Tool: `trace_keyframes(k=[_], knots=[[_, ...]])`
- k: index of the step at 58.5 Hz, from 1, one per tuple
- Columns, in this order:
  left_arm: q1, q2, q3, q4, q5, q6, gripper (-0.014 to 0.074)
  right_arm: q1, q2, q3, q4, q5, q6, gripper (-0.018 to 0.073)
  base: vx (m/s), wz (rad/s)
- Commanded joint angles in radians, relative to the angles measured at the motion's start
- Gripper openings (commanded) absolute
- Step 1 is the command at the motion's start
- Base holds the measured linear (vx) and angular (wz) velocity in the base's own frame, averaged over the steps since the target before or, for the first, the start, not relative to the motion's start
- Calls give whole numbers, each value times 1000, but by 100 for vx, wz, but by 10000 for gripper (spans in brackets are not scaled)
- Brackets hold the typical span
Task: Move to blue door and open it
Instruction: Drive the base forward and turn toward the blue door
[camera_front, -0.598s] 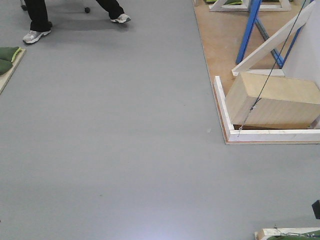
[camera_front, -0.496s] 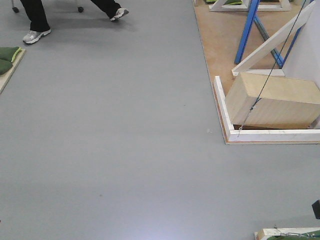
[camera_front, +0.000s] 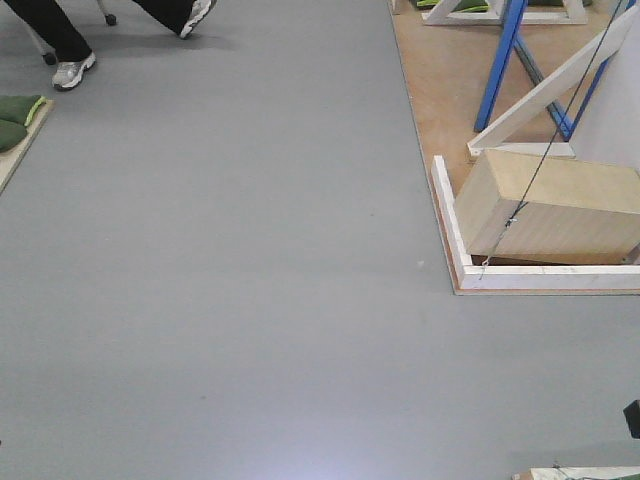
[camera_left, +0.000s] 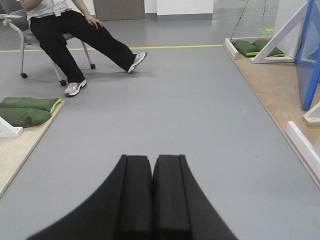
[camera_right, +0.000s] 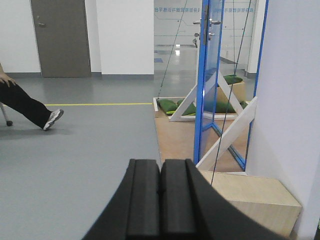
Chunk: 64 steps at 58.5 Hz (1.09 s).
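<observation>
The blue door (camera_right: 212, 75) shows in the right wrist view, seen nearly edge-on as a glossy blue-framed panel with a silver lever handle (camera_right: 207, 23) high up. It stands on a wooden platform ahead and to the right. A blue panel edge (camera_left: 309, 60) also shows at the far right of the left wrist view. My left gripper (camera_left: 152, 157) is shut with nothing in it, low over the grey floor. My right gripper (camera_right: 160, 162) is also shut and empty, well short of the door.
A tan wooden box (camera_front: 555, 205) lies on the platform behind a white kerb (camera_front: 450, 225), with a dark cord (camera_front: 560, 110) running up from it. White braces (camera_front: 550, 85) and thin blue bars (camera_front: 498, 65) stand behind. A seated person (camera_left: 65, 30) and green cushions (camera_left: 25, 110) are at left.
The platform and box have slid slightly down and right in the front view, as the base creeps forward. The person's feet have shifted up and left.
</observation>
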<state>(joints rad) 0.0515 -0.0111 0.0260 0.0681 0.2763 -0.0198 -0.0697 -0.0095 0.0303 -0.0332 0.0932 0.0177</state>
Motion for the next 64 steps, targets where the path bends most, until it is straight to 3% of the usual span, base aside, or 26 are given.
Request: trace_keyframes(k=[1, 35, 64], knots=[[-1, -13, -26, -3, -85, -7, 73, -5, -8, 2, -8, -84, -1, 12, 9, 2], [-1, -13, -26, -3, -85, -7, 73, -5, -8, 2, -8, -84, -1, 12, 20, -2], [-1, -13, -26, -3, -85, -7, 73, -5, -8, 2, -8, -84, -1, 12, 41, 9]])
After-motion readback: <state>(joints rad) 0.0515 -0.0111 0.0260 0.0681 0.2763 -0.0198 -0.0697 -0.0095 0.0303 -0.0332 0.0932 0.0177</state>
